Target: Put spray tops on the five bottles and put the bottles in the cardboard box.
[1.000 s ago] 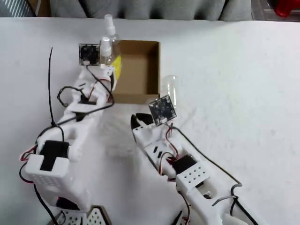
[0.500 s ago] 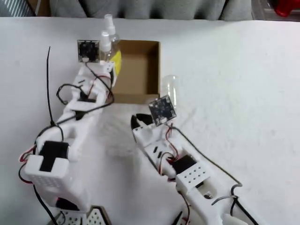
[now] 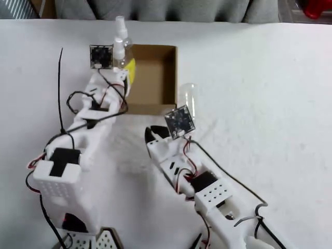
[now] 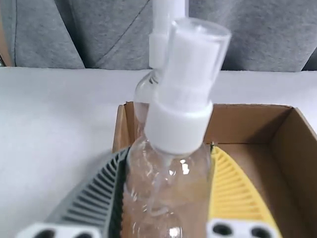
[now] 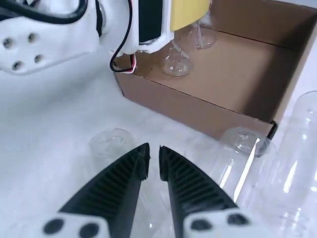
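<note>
The left arm lies at about 9 o'clock on the white surface (image 3: 270,78), stretched toward 12. Its pincer (image 4: 167,158) is clamped on a clear spray bottle (image 4: 166,183), with the grey finger (image 4: 94,198) on one side of the body and the yellow finger (image 4: 233,193) on the other. The white spray top (image 4: 190,84) is seated on this bottle's neck under a clear cap. The right wrist view shows the held bottle's base inside the cardboard box (image 3: 168,72), close to the box's 9 o'clock wall.

A second topped bottle (image 3: 121,27) stands just beyond it toward 12 o'clock, in the box's far left corner. The box sits at about 11 o'clock from the middle of the surface, open side up.

The right arm runs from 5 o'clock toward the box's near wall. Its pincer (image 5: 154,151) has its black fingers almost together, with only a thin slit between the tips and nothing seen between them. Around those tips, outside the box's near wall, are three clear bottles without tops: the first bare bottle (image 5: 110,143) just beside the tips, the middle bare bottle (image 5: 242,144) near the box's corner, and the third bare bottle (image 5: 299,148) beside that.
</note>
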Controlling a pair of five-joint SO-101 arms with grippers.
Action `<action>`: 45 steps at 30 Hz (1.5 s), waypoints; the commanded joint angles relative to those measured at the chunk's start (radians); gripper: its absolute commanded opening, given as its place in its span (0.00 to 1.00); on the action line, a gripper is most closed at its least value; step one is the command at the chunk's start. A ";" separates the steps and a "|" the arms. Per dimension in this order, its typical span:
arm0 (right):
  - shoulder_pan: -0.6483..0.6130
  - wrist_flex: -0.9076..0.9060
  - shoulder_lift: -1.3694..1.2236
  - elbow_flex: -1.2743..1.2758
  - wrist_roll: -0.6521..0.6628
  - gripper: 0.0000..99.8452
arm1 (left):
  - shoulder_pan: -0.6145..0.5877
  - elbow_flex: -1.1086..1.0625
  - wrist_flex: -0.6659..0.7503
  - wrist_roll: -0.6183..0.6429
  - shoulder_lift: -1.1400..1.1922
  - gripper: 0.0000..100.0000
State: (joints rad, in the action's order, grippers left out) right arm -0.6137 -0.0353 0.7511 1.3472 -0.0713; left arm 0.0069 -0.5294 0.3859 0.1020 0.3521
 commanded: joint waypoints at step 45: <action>-0.008 -0.007 -0.002 -0.049 0.015 0.02 | -0.007 0.084 0.081 -0.080 0.064 0.11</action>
State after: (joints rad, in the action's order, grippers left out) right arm -0.6137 -0.0353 0.7511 1.3472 -0.0713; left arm 0.0054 -0.4833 0.4411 0.0407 0.4242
